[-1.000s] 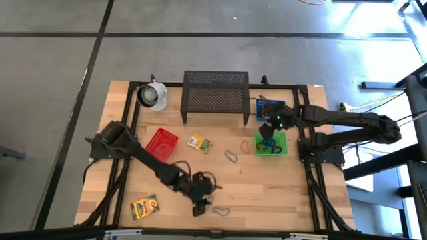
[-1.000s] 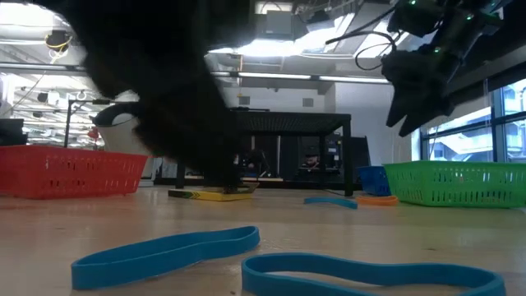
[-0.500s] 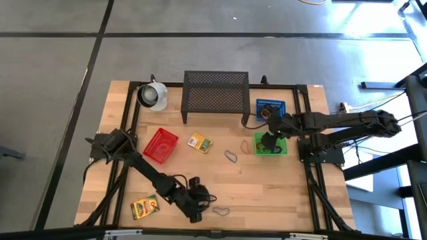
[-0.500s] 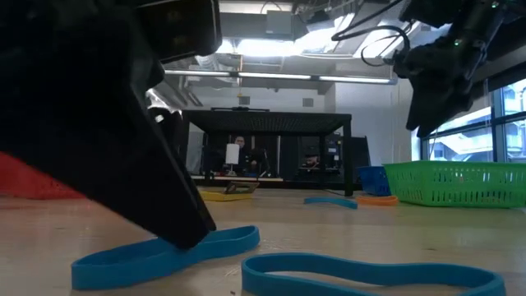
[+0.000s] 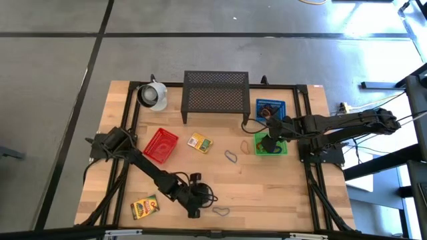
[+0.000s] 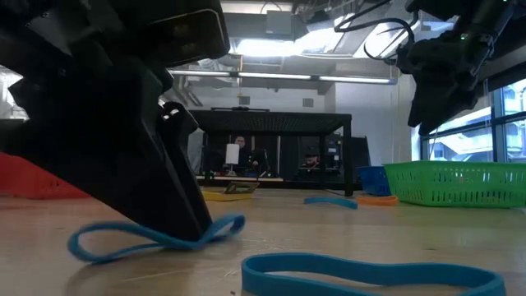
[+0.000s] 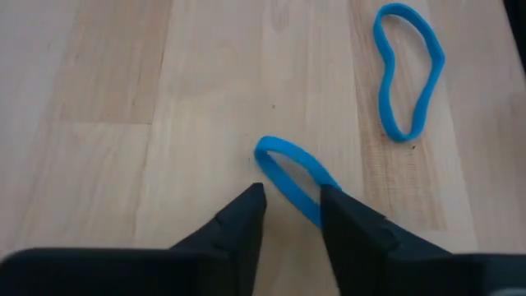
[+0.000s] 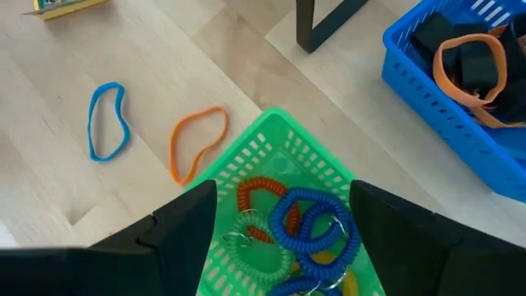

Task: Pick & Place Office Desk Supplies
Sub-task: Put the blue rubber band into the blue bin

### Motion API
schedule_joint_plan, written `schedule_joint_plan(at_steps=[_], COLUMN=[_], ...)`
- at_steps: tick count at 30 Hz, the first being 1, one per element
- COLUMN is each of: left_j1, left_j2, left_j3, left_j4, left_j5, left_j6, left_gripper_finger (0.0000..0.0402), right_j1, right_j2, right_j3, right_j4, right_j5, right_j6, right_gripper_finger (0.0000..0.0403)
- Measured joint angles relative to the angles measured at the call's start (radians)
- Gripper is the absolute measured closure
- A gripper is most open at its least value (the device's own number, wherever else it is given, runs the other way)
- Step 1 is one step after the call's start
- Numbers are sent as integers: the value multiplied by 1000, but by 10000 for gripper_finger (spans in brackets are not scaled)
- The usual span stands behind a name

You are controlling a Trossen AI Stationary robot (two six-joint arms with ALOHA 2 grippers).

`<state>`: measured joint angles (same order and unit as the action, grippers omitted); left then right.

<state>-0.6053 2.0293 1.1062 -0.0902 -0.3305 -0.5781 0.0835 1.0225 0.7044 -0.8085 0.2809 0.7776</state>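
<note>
Sorting partly done; your left gripper (image 7: 289, 215) is pinching a blue loop (image 7: 292, 173) at the table's front.

Its fingers are nearly closed on the band, down at the table top. Your right gripper (image 8: 279, 226) hangs wide open and empty over the green basket (image 8: 279, 144), which holds coils. Left out: two more blue loops (image 7: 408, 70), an orange loop (image 8: 194, 141), two boxes.

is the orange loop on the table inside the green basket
No, the orange loop lies on the bare wood beside the green basket, outside its rim.
</note>
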Motion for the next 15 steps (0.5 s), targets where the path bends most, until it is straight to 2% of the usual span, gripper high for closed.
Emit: schedule_joint_plan(at_steps=[7, 10, 15], left_j1=[2, 1, -4], left_j2=[-1, 0, -4], left_j3=[-1, -5, -9], left_j4=[9, 28, 85], left_j5=[48, 36, -66], left_j6=[-16, -46, -66], left_gripper_finger=[387, 396, 399], right_j1=[6, 6, 6], right_j2=[0, 0, 0], right_j3=[0, 0, 0], right_j4=[0, 0, 0], right_j5=[0, -1, -9], right_j6=[15, 23, 23], right_gripper_finger=[124, 124, 124])
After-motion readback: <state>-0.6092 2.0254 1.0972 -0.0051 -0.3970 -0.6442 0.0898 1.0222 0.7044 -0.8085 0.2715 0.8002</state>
